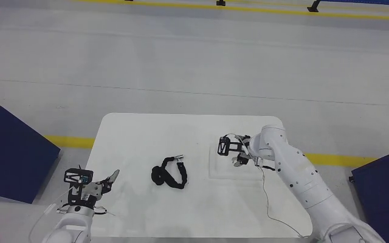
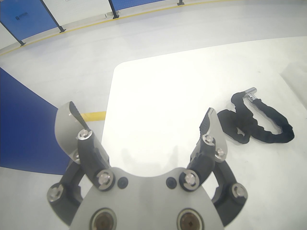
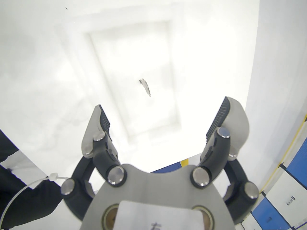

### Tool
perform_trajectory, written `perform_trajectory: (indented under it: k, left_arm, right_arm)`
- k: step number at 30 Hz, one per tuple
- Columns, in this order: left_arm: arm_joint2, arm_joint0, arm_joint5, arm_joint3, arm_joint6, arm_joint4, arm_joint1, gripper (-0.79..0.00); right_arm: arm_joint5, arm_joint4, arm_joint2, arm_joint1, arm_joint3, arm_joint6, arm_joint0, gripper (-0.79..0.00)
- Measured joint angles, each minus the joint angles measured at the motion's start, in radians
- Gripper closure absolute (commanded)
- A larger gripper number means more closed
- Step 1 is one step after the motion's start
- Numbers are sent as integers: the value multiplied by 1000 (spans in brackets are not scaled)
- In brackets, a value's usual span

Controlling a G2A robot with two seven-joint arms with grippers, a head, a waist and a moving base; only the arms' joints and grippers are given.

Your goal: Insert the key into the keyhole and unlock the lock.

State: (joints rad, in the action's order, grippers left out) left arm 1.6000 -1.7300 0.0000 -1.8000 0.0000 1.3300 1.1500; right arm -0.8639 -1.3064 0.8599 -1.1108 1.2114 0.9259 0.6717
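The lock point(image 2: 259, 125) is a chain in a crinkled black fabric sleeve, folded into a loose loop, with a shiny cylindrical metal head point(image 2: 250, 93) at one end. It lies near the middle of the smooth white, round-cornered table point(image 1: 140, 212). At about 3 o'clock from it sits a shallow white tray point(image 1: 219, 173) with a stepped rectangular recess. The key point(image 3: 145, 87) lies flat in that recess: small, thin, silvery, with a toothed edge.

The right arm comes in from the table's 5 o'clock corner, bent at the elbow, wrist turned downward. The right pincer point(image 3: 163, 104) hangs over the tray with its ribbed pads spread wide, holding nothing, the key below and apart from both fingers.

The left pincer point(image 2: 141, 111) hovers at the table's 8 o'clock edge, pointing level toward the table's far side, with the lock well off to its right, its fingers wide too and gripping nothing
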Motion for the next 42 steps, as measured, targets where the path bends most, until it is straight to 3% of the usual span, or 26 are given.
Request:
perform_trajectory:
  k: [9, 10, 15, 25, 35, 42]
  left_arm:
    - [0, 0, 0, 0, 0, 0, 0, -785]
    - [0, 0, 0, 0, 0, 0, 0, -785]
    - [0, 0, 0, 0, 0, 0, 0, -785]
    - [0, 0, 0, 0, 0, 0, 0, -785]
    - [0, 0, 0, 0, 0, 0, 0, -785]
    - [0, 0, 0, 0, 0, 0, 0, -785]
  right_arm:
    - [19, -30, -69, -28, -126, -87, -27, -557]
    - [21, -31, -74, -30, -136, -94, -29, -505]
    - [27, -32, -98, -45, -185, -123, -43, -406]
    - [16, -41, -127, -61, -243, -142, -61, -302]
    - [-2, -44, -128, -65, -256, -148, -70, 0]
    - [0, -53, -125, -63, -243, -141, -65, 0]
